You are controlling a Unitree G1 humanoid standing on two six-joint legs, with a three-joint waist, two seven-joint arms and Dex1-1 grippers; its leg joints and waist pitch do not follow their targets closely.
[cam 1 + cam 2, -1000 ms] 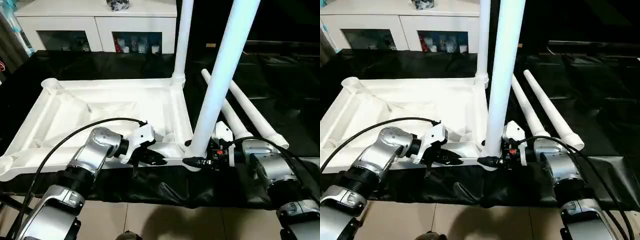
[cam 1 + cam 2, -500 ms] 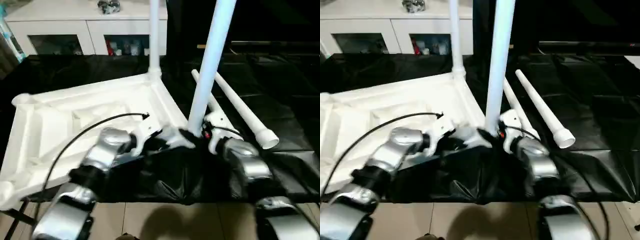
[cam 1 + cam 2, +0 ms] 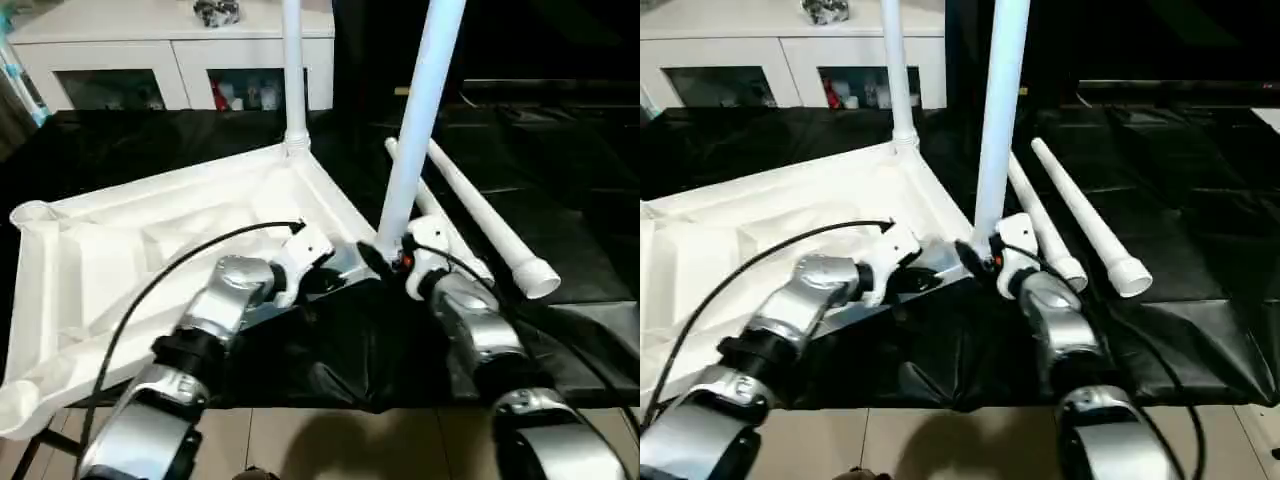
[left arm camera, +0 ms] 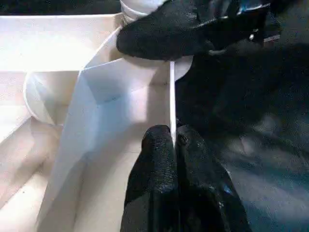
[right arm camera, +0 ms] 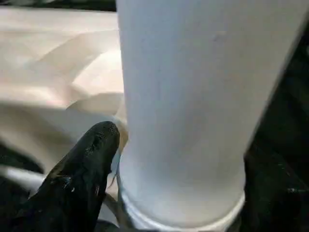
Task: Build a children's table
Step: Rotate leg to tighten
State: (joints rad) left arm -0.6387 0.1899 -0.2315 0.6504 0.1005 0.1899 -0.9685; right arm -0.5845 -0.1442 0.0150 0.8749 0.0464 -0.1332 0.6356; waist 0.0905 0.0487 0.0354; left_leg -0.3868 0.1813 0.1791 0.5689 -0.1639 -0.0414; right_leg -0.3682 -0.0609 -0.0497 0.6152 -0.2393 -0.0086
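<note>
Children's table top (image 3: 150, 235) lies upside down on black-draped tabletop (image 3: 580, 270), near its front edge; two legs stand in sockets, two spare legs (image 3: 470, 215) lie beside.

Left gripper (image 4: 173, 140): jaws pinching thin rim wall.

Right gripper (image 3: 385, 262): jaws around near leg (image 3: 415, 130) base; grip state cannot tell.

Plastic likely light, stiff, slick; grip legs low near socket.

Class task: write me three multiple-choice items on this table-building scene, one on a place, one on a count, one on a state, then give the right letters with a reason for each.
1. Where do the loose legs lie?
A. on the black cloth beside the tabletop
B. on the cabinet
C. inside the tabletop

2. How many legs stand upright?
A. none
B. two
C. four

3. What does the left end effector do?
A. hangs open
B. pinches the tabletop's thin wall
C. holds a leg

Answers: 1 A, both lie on the cloth right of the tabletop; 2 B, a far leg and a near leg rise; 3 B, its fingers close on the wall edge.
</note>
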